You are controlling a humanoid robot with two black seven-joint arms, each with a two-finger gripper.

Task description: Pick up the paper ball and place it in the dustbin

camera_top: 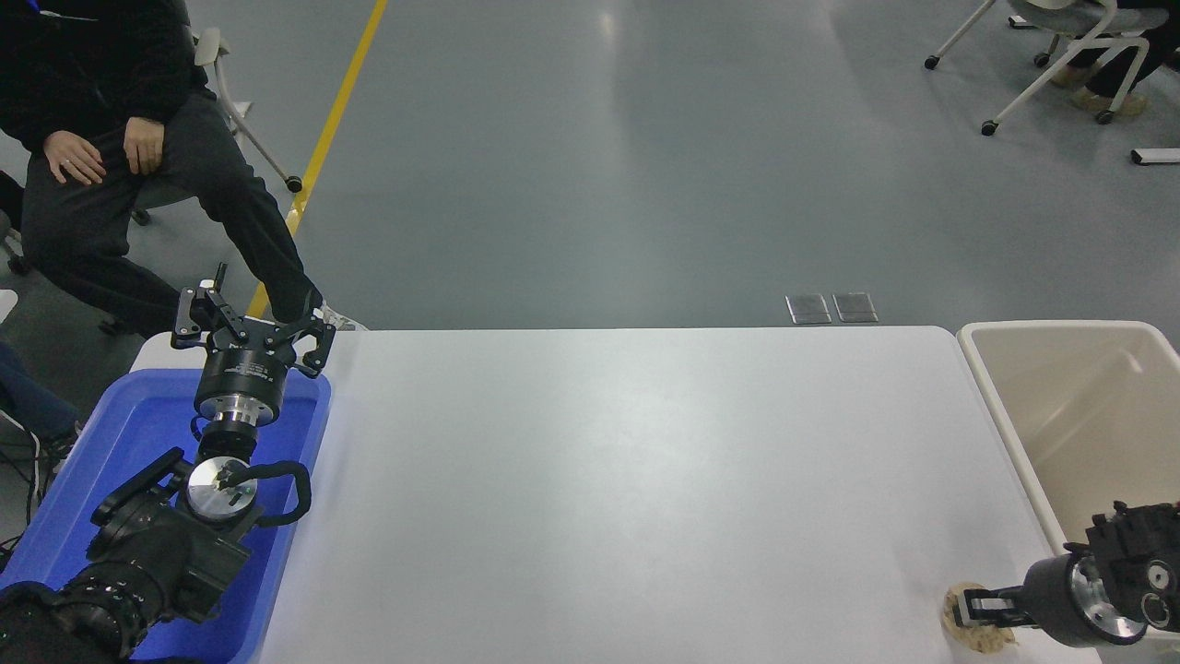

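Biggest worry here: the right gripper (968, 611) sits right down on the paper ball (975, 630) at the table's (627, 480) near right corner, and whether it's clamped on it or just straddling I can't tell. A shallow pinch on loose crinkles could let it slip off the near edge or drop short of the dustbin (1079, 415), just beyond on the right. The ball is a small tan, wrinkly wad, mostly hidden. The left gripper (253, 323) hangs open at the far left over the blue tray (138, 433).
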